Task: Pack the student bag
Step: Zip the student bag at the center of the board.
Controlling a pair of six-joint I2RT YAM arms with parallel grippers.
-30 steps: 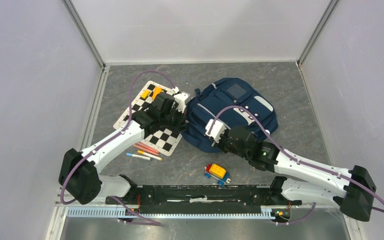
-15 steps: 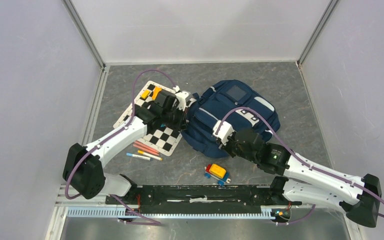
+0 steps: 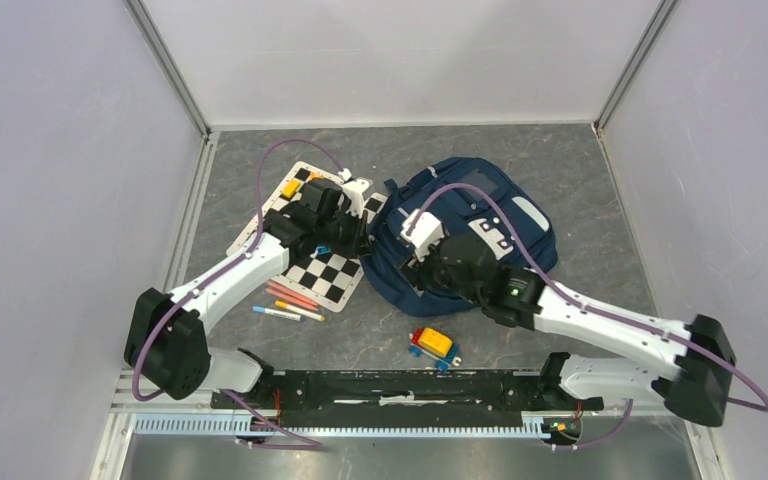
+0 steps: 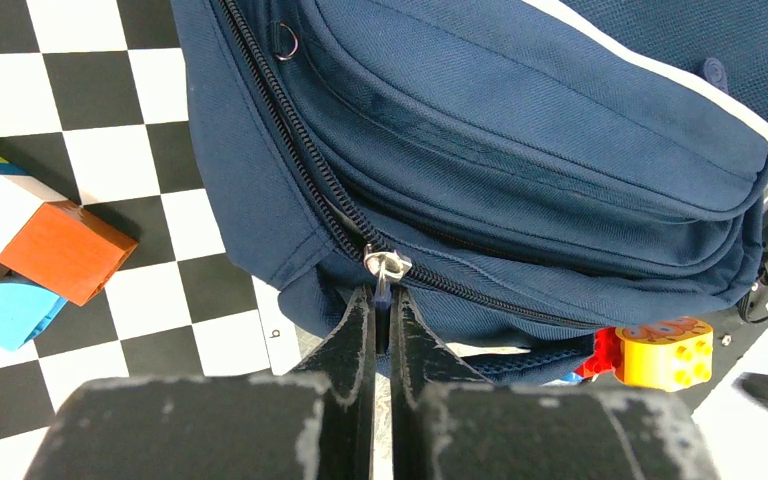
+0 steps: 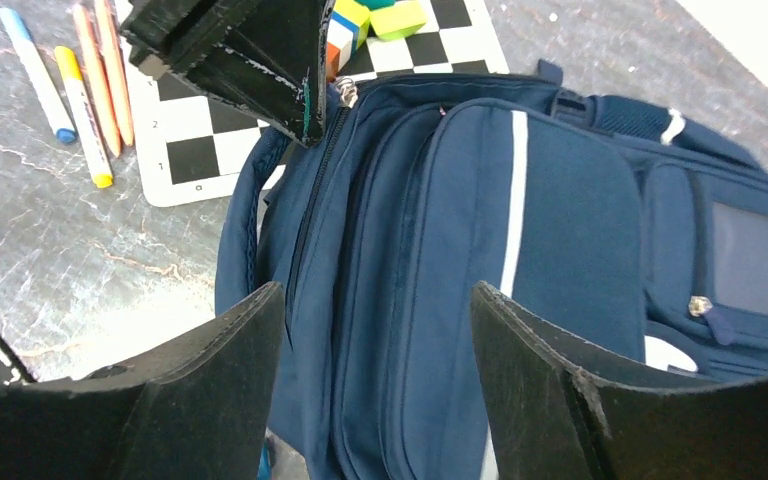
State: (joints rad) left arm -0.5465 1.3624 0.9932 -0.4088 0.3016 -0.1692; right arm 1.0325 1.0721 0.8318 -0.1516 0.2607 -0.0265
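Observation:
The student bag [image 3: 532, 238], navy blue with a pale stripe, lies flat in the middle of the table. At its left edge my left gripper [image 3: 363, 243] is shut on the metal zip pull [image 4: 385, 266] of the main zipper; in the left wrist view the gripper [image 4: 381, 297] pinches the tab just below the slider. My right gripper [image 3: 422, 272] hangs over the near left part of the bag [image 5: 560, 220]. Its jaws [image 5: 377, 290] stand wide open with only blue fabric beneath and nothing between them.
A chessboard [image 3: 325, 270] lies left of the bag, partly under it, with coloured blocks [image 3: 290, 187] on its far corner. Several pens [image 3: 285, 303] lie in front of it. A yellow and red toy vehicle [image 3: 434, 346] sits near the front rail.
My right gripper has gone from shut to wide open and swung up and left over the bag. The left gripper keeps its pinch on the zip pull.

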